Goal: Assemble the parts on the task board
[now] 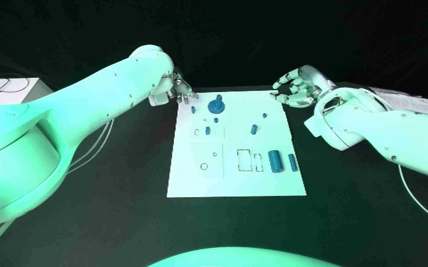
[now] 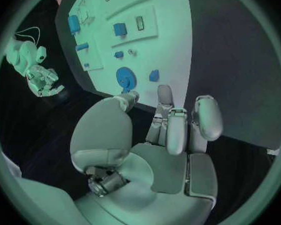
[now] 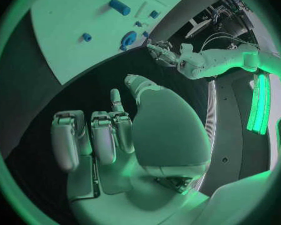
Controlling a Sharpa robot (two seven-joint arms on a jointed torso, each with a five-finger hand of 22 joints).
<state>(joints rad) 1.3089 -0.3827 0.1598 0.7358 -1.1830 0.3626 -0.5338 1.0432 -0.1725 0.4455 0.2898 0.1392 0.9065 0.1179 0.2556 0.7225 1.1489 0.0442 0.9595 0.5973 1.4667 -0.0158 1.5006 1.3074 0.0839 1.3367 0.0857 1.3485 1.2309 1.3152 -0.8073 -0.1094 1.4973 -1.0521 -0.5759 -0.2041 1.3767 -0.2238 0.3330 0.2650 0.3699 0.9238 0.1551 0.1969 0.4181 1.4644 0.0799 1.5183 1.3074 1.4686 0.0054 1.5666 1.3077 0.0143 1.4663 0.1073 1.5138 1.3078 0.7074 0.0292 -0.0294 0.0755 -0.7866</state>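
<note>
Flanking your task board [image 1: 236, 183], left hand [image 1: 179, 89] and right hand [image 1: 296, 88] hover empty, fingers loosely apart, above the surface [image 1: 107, 217].

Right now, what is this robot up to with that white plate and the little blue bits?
It is set to assemble small blue parts on the white task board lying on the black table. Neither hand holds anything. The left hand hovers at the board's far left corner, close to a round blue part. The right hand hangs off the far right corner, fingers curled. Two blue cylinders lie nearer the robot.
</note>
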